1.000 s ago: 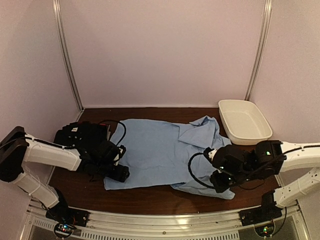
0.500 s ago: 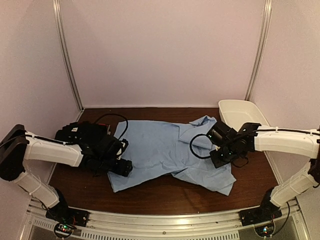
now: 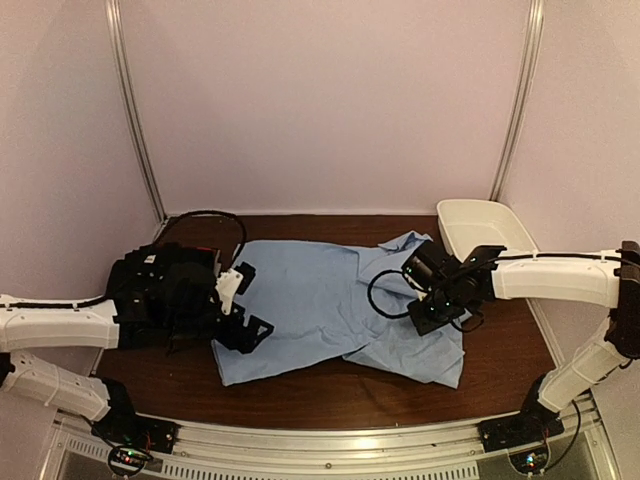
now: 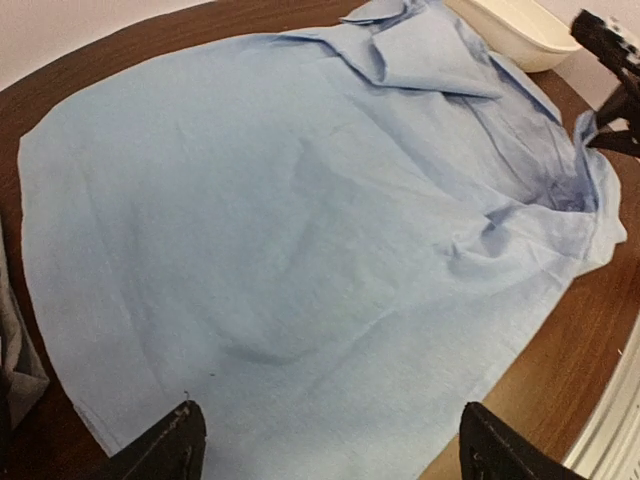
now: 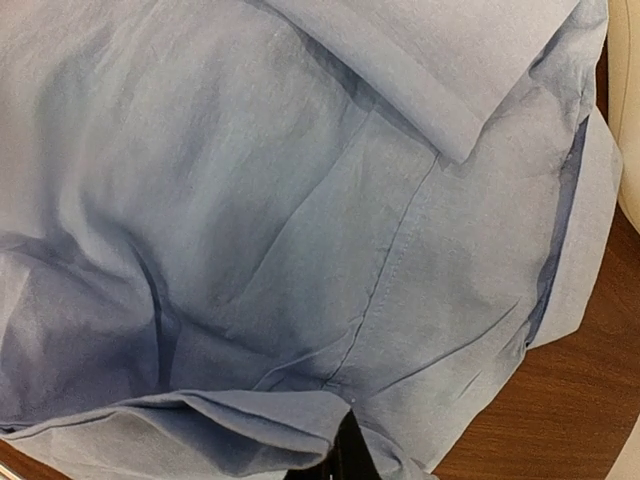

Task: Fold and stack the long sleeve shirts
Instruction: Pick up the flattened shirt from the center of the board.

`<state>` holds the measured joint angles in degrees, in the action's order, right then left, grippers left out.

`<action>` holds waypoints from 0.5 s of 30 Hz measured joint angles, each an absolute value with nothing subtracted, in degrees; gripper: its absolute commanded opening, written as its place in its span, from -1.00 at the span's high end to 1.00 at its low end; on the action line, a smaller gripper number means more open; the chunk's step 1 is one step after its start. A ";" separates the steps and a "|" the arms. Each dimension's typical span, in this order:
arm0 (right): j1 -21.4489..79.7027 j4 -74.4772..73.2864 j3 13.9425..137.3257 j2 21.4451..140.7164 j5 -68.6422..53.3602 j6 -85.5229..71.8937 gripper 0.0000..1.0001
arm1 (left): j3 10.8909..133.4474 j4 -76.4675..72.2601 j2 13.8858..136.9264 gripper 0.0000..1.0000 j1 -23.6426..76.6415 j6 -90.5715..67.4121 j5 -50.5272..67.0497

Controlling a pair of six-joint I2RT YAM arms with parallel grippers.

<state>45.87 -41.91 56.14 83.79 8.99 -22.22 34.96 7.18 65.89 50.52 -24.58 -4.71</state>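
Observation:
The light blue collared shirt lies spread across the middle of the table, its collar end towards the right. It fills the left wrist view and the right wrist view. My left gripper is open and empty, raised over the shirt's left part, with its fingertips wide apart. My right gripper is shut on a fold of the blue shirt's right side. The black shirt is a dark heap at the far left, partly under my left arm.
A white oval tub stands at the back right, just beyond the shirt; it also shows in the left wrist view. Brown table shows along the front edge. Walls close in the back and both sides.
My right gripper has moved from the front right back and a little down. My left arm has risen and its gripper stands open.

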 measured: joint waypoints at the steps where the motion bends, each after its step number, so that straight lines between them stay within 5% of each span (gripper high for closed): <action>1: 45.87 -41.82 56.16 83.79 8.82 -22.22 1.00 | 34.59 6.85 64.99 -0.76 52.05 -24.10 -4.32; 15: 43.68 -40.10 57.71 83.64 6.15 -21.12 1.00 | 49.32 21.19 87.72 -0.66 67.29 -19.35 -12.67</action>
